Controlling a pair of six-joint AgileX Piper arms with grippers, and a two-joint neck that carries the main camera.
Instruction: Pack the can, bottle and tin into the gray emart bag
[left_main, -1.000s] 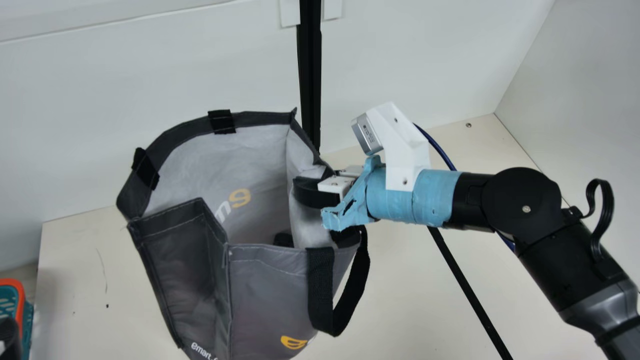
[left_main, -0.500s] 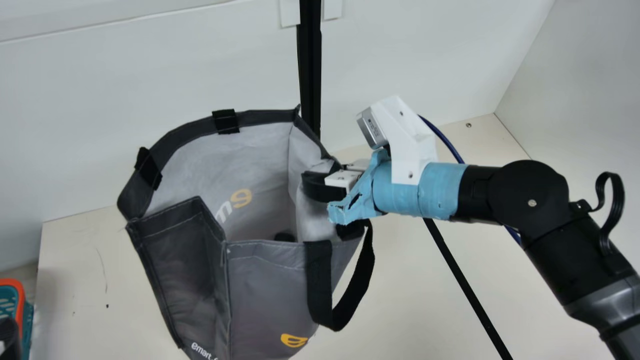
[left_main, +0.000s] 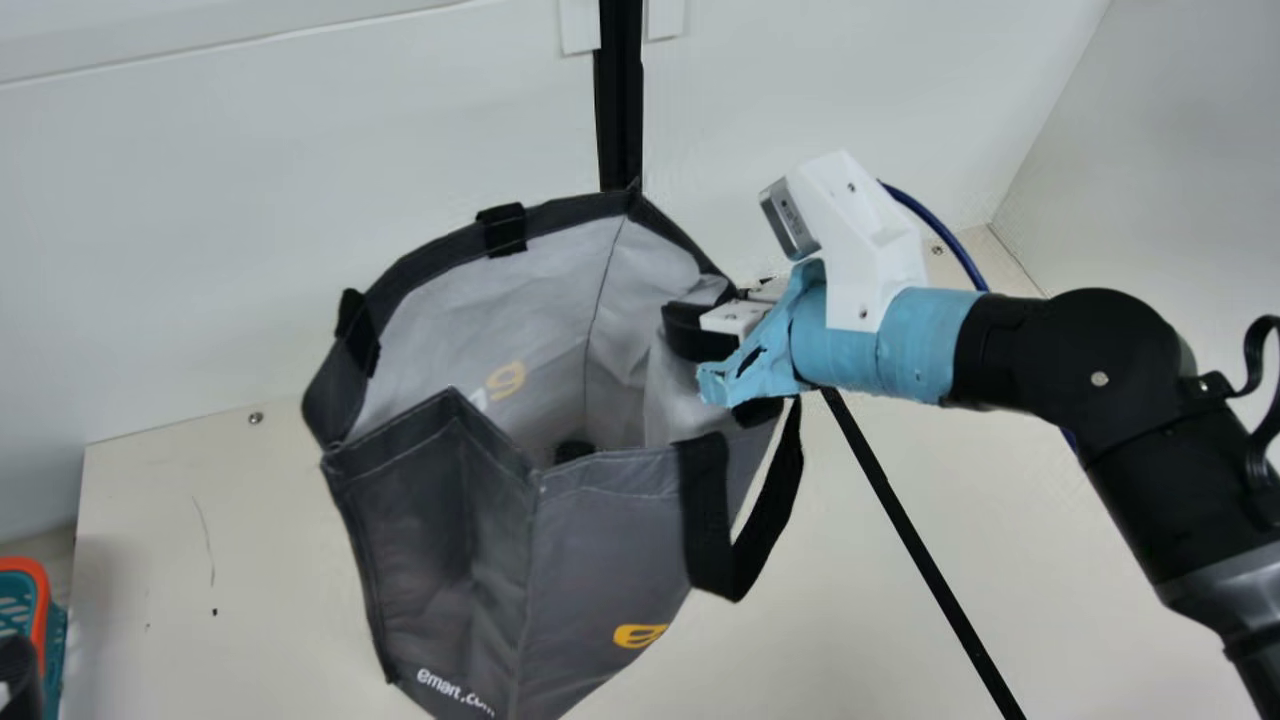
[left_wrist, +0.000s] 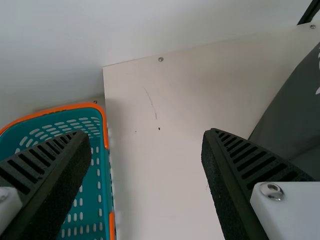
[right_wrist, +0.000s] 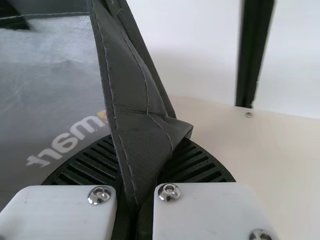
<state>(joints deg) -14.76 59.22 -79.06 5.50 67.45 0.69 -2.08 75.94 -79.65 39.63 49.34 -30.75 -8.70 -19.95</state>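
1. Progress: the gray emart bag (left_main: 610, 540) has its mouth spread and looks ready to take things. A small dark thing (left_main: 575, 450) lies inside, near the mouth's 6 o'clock; it may be the top of something packed, but I cannot tell what. So how many of the can, bottle and tin are in, and how many are left, stays uncertain.
2. Orientation: in the main view the bag's mouth faces up, and its long axis leans slightly, running from about 1 o'clock down to between 6 and 7 o'clock. The black loop handle (left_main: 710, 520) hangs on the 4 o'clock side.
3. Place: the bag is over the middle of the tabletop (left_main: 200, 560); whether its base touches down I cannot tell. The teal basket (left_wrist: 104, 120) sits well apart, between 8 and 9 o'clock from it.
4. Right end effector (left_main: 700, 330): closed, pinching the bag's rim near 3 o'clock of the mouth.
5. Left end effector (left_wrist: 146, 135): wide, with nothing between its fingers.
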